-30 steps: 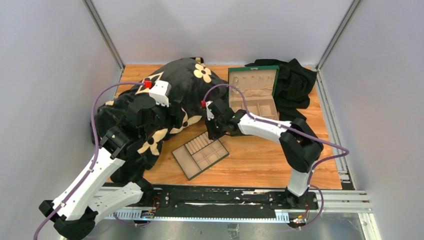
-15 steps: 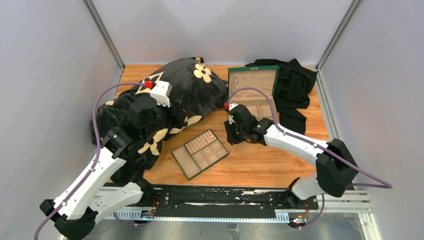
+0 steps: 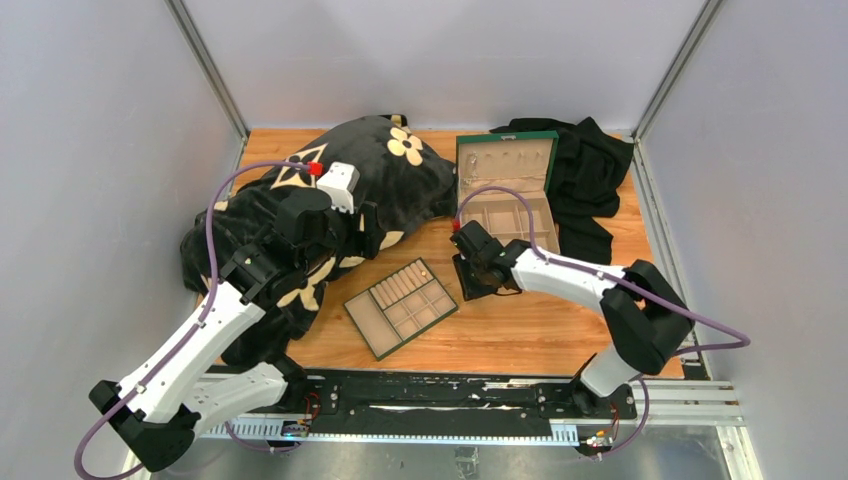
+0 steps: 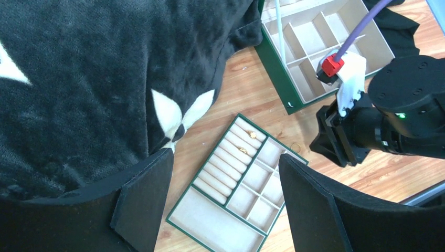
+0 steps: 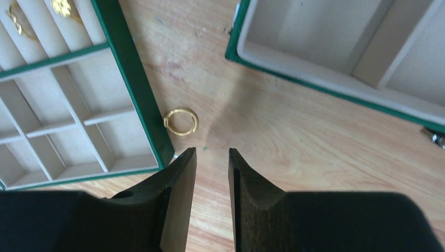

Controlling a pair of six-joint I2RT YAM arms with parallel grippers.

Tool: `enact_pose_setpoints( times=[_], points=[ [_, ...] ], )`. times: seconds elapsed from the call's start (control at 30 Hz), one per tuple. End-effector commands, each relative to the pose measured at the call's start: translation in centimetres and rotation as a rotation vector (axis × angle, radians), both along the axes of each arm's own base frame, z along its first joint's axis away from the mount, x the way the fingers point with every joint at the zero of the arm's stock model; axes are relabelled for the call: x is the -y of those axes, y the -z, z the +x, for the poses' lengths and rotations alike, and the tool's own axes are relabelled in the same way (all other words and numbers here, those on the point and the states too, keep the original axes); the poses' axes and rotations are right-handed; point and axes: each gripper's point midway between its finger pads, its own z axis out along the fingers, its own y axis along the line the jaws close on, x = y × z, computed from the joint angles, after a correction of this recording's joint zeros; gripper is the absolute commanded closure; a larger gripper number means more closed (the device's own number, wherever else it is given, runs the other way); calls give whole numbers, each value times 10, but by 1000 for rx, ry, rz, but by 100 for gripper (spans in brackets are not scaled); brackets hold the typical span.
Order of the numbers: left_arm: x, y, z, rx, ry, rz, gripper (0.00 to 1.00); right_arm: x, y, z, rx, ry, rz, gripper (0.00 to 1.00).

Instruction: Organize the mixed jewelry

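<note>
Beside tray rim (image 5: 132, 79) | gold ring (image 5: 181, 122) (on bare wood (image 5: 273, 131)) | right pincer (image 5: 211, 151) narrow, empty | left pincer (image 4: 225, 156) wide

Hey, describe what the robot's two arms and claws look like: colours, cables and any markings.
Both the left arm and right arm have white shells on the links and black joints. A purple cable loops along each, ending at a red connector by the wrist. The left claw and right claw each have two flat black wedge-shaped fingers.
</note>
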Motion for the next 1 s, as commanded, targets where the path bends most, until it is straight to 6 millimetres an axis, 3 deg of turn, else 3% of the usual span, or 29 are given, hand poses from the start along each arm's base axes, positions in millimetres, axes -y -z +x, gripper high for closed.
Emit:
enact_pose_setpoints(
  times=[0.0,0.37,0.6,0.97],
  points=[
    [3,-12,0,28,4,-35,22,-8,2,14,6,57,8,66],
    [2,-15,-2,31,0,-43,22,-21,17,18,-18,50,31,66],
    [3,-16,0,35,5,-41,22,-18,25,14,-32,46,-2,66],
    [5,-15,1,35,15,-31,22,27,27,-4,-30,68,-155,69]
  ],
)
